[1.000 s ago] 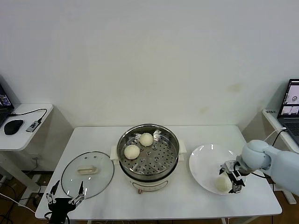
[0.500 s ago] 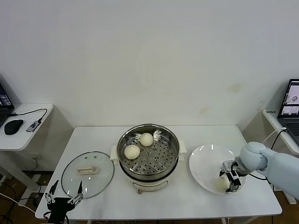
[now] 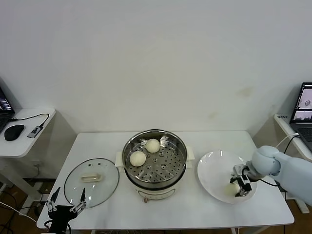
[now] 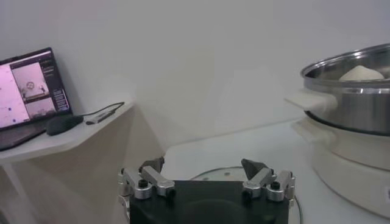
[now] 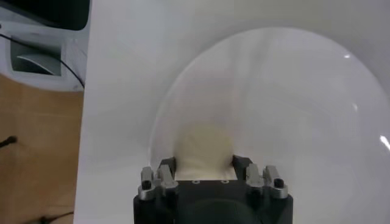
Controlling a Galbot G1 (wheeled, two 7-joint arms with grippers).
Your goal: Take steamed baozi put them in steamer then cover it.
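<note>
The right gripper (image 3: 241,186) is closed around a small round cream-white dough bun (image 5: 203,150) on the flat white plate (image 3: 214,170) near the table's (image 3: 200,207) right edge. Two further buns (image 3: 138,158) lie in the round stainless-steel steamer pot (image 3: 180,146) at centre. The clear glass lid (image 3: 105,187) lies flat toward the left edge. The left gripper (image 3: 65,204) hangs spread wide and empty off the front-left corner.
</note>
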